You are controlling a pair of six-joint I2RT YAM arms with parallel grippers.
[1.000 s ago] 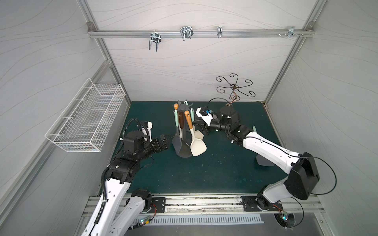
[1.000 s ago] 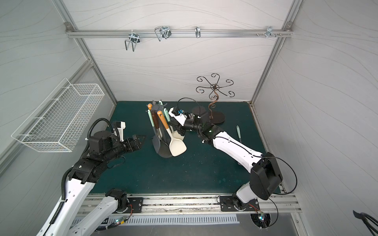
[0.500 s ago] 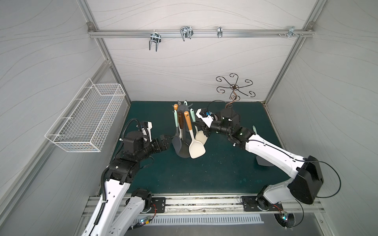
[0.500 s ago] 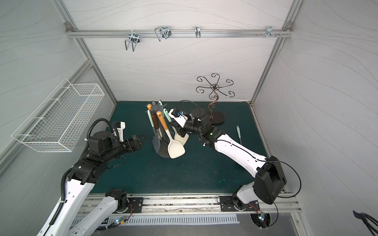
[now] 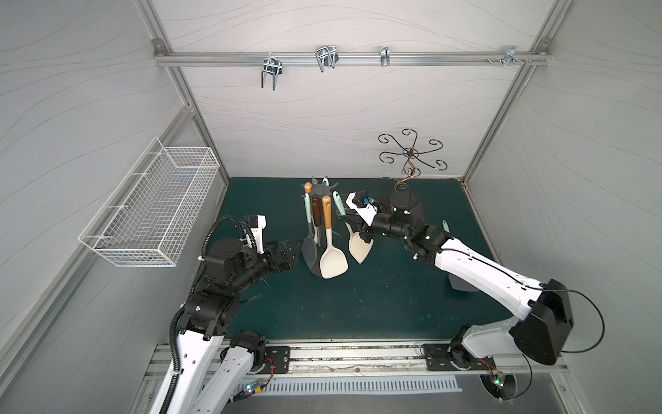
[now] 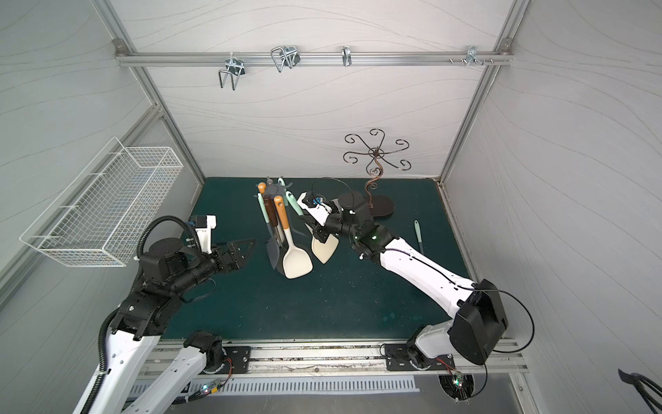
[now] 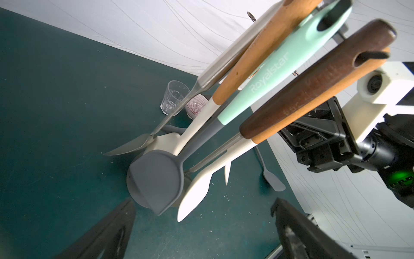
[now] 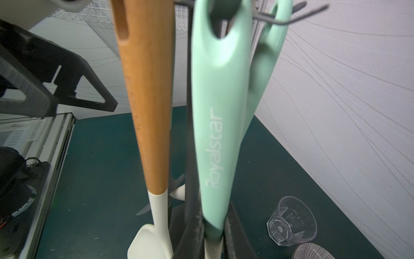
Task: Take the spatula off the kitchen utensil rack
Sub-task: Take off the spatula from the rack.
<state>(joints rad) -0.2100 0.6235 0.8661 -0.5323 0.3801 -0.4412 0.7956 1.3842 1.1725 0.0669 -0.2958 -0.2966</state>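
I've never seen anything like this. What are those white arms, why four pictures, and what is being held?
Two white robot arms work over a green mat. Two pictures look down from overhead, side by side; two come from cameras on the arms' wrists. On the mat stands a dark-grey kitchen utensil rack hung with utensils, plus a curly bronze stand, a glass and a small ribbed cup. The right hand is shut on a mint-handled spatula; the left hand is open, holding nothing.

We see a dark-teal table (image 5: pixel 376 304), dk-grey kitchen utensil rack (image 5: pixel 319 189), spatula (image 5: pixel 359 247) w/ mint handle & cream blade, white wire basket (image 5: pixel 154 211), bronze curly stand (image 5: pixel 411 154), walls (image 5: pixel 322 118) white w/ grey wavy lines.
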